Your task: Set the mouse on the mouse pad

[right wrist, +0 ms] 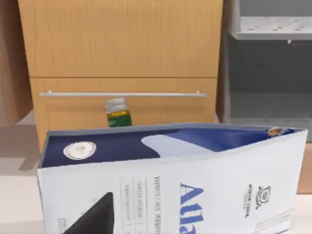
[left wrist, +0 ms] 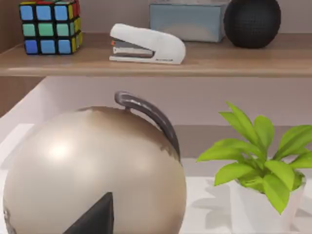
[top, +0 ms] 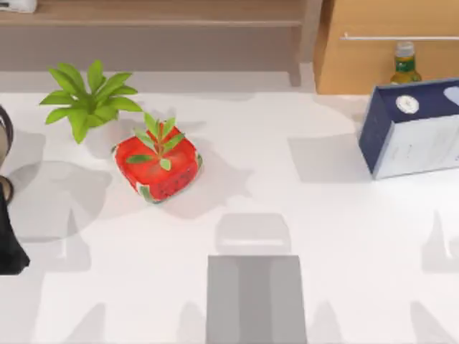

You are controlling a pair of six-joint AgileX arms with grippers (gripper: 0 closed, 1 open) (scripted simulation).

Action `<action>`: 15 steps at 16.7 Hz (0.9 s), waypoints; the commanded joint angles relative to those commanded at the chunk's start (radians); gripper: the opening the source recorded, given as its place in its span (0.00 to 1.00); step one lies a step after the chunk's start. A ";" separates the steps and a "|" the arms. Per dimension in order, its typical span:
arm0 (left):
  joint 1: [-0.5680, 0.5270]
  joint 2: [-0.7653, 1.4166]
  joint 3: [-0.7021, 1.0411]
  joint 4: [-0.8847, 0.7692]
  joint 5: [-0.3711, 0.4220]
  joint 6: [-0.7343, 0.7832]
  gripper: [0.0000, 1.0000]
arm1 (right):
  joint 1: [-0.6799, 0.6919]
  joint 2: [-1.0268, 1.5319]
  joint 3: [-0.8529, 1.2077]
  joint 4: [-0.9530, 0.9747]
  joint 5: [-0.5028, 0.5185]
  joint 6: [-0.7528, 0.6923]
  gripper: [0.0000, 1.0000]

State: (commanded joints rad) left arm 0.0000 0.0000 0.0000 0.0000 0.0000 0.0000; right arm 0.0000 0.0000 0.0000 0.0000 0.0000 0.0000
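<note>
Looking down from the top view, I see the mouse pad (top: 256,299) lying flat at the near edge of the white counter (top: 344,229), roughly centre, its grey surface bare and marked by faint vertical tone bands. The mouse is not something I can pick out on the counter from here.

Left of centre and farther back sits a red strawberry-like pot (top: 157,166) with a small green sprout, well apart from the pad. Beyond it to the left stands a leafy green plant (top: 87,99) in a white pot. At the far right a navy-and-white box (top: 412,129) lies on the counter, and behind it a bottle (top: 405,63) with a green label stands against a wooden cabinet (top: 387,46).

My left arm (top: 11,244) shows as a dark shape at the left edge of the top view. Its wrist view looks at a pale metallic globe (left wrist: 92,175) with a dark curved arc over its top, close in front, with the leafy plant beside it. On the wooden shelf (left wrist: 156,61) behind are a colour cube (left wrist: 48,25), a white stapler (left wrist: 146,45), a blue-grey box (left wrist: 187,22) and a black sphere (left wrist: 252,22). Whether the left pincer is apart or together I cannot tell.

The right wrist view faces the navy-and-white box close up, the bottle and a cabinet drawer handle (right wrist: 122,94) behind it. The right pincer's state I cannot tell either.
</note>
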 joint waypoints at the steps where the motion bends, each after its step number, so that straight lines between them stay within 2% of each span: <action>1: 0.000 0.000 0.000 0.000 0.000 0.000 1.00 | 0.000 0.000 0.001 0.000 0.000 0.000 1.00; 4: 0.000 0.000 0.000 0.000 0.000 0.000 1.00 | -0.011 0.033 0.031 -0.031 0.002 -0.023 1.00; 8: 0.000 0.000 0.000 0.000 0.000 0.000 1.00 | -0.061 0.219 0.197 -0.195 0.007 -0.130 1.00; 15: 0.000 0.000 0.000 0.000 0.000 0.000 1.00 | -0.179 0.914 0.678 -0.624 0.002 -0.405 1.00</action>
State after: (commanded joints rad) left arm 0.0000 0.0000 0.0000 0.0000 0.0000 0.0000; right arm -0.1788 0.9144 0.6779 -0.6242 0.0019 -0.4048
